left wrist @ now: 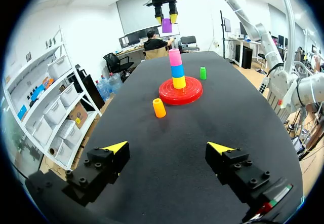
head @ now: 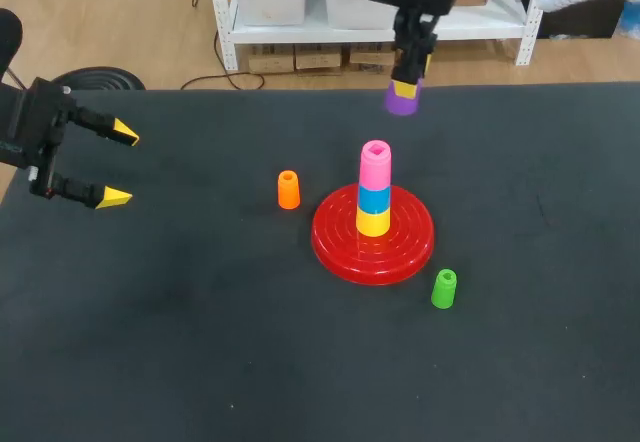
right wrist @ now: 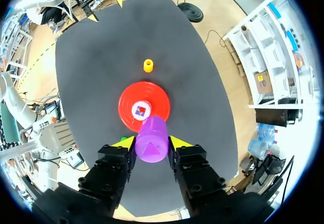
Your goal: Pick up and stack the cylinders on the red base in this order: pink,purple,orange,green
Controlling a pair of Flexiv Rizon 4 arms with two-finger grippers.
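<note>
Fingers (right wrist: 179, 143) of the right gripper (right wrist: 150, 142) pinch the purple cylinder (right wrist: 151, 139) from both sides, in the air, its end poking out past the tips. In the head view it hangs at 12 o'clock from the red base (head: 335, 247), where the pink cylinder (head: 375, 164) tops a blue cylinder (head: 374, 199) and a yellow cylinder (head: 373, 222). The orange cylinder (head: 288, 190) stands at 9 o'clock of the base, the green cylinder (head: 443, 289) at 4. The left gripper (head: 119, 166), well off at 9 o'clock, is spread wide.
</note>
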